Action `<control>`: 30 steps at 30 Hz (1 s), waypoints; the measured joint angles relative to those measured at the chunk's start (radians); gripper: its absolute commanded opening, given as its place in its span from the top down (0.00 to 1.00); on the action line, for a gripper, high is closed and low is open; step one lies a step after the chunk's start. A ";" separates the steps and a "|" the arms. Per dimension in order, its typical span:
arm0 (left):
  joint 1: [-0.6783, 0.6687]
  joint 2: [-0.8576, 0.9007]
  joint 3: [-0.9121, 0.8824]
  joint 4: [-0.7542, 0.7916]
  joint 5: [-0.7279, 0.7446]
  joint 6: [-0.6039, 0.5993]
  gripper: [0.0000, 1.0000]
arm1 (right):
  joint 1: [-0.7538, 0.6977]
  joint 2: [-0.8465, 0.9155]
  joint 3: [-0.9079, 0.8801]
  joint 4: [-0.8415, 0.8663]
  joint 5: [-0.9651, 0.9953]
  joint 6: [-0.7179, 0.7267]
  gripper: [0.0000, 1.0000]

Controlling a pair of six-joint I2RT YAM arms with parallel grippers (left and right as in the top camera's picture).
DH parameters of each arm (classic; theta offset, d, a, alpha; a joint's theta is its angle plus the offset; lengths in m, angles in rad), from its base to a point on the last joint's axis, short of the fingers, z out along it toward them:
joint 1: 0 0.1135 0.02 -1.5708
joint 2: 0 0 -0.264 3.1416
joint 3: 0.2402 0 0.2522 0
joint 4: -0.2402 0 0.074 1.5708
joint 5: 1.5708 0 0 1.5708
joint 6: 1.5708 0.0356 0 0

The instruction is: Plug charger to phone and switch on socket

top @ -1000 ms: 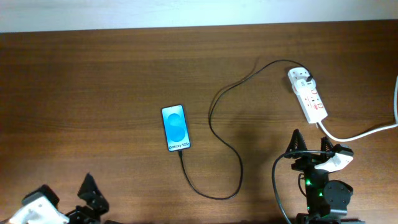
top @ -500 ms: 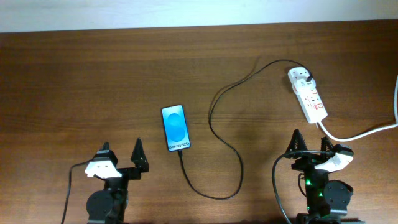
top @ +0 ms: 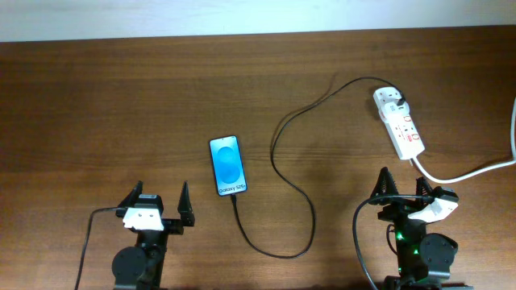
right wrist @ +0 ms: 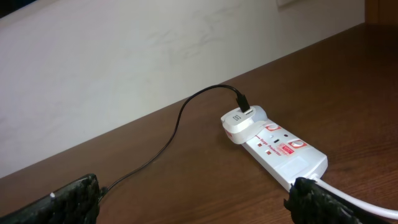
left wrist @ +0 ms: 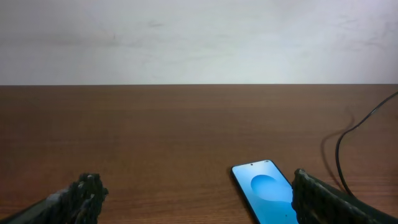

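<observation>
The left gripper [top: 160, 193] stands wide open above the table [top: 97, 105] with nothing between its fingers. The phone [top: 228, 166] lies flat just ahead of it, off toward its right finger, screen up and lit blue. The charger [top: 274, 153] meets the phone's edge nearest this gripper, loops back past the gripper's right side, then runs away across the wood. The right gripper [top: 401, 181] is spread equally wide and also holds nothing. The socket [right wrist: 280, 146] lies straight ahead of it, apart from its fingertips, set at a slant on the table. At the socket's far end sits a white adapter [right wrist: 241, 123], and the charger's black end goes into the top of it. The thick white cord [top: 468, 171] leaves the socket's near end and passes this gripper's right side.
</observation>
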 measured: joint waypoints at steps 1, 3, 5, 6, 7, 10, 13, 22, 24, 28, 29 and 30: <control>0.000 0.000 0.000 0.000 0.000 0.000 0.01 | 0.000 0.000 0.000 0.000 0.000 0.001 0.02; 0.000 0.000 0.000 0.000 0.000 0.000 0.01 | 0.000 0.000 0.000 0.000 0.000 0.001 0.02; 0.000 0.000 0.000 0.000 0.000 0.000 0.01 | 0.000 0.000 0.000 -0.001 0.012 -0.027 0.02; 0.000 0.000 0.000 0.000 0.000 0.000 0.01 | 0.000 0.000 0.000 -0.001 0.011 -0.058 0.02; 0.000 0.000 0.000 0.000 0.000 0.000 0.01 | 0.000 0.000 0.000 -0.001 0.008 -0.106 0.02; 0.000 0.000 0.000 0.000 0.000 0.000 0.01 | 0.003 0.000 0.000 -0.001 0.007 -0.259 0.02; 0.000 0.000 0.000 0.000 0.000 0.000 0.01 | 0.003 0.000 0.000 -0.002 0.006 -0.315 0.01; 0.000 0.000 0.000 0.000 0.000 0.000 0.01 | 0.007 0.000 0.000 -0.001 0.008 -0.328 0.01; 0.000 0.000 0.000 0.000 0.000 0.000 0.01 | 0.007 0.000 0.000 -0.001 0.008 -0.328 0.02; 0.000 0.000 0.000 0.000 0.000 0.000 0.01 | 0.007 0.000 0.000 -0.001 0.008 -0.328 0.02; 0.000 0.000 0.000 0.000 0.000 0.000 0.01 | 0.007 0.000 0.000 -0.001 0.008 -0.328 0.02; 0.000 0.000 0.000 0.000 0.000 0.000 0.01 | 0.007 0.000 0.000 -0.001 0.008 -0.328 0.02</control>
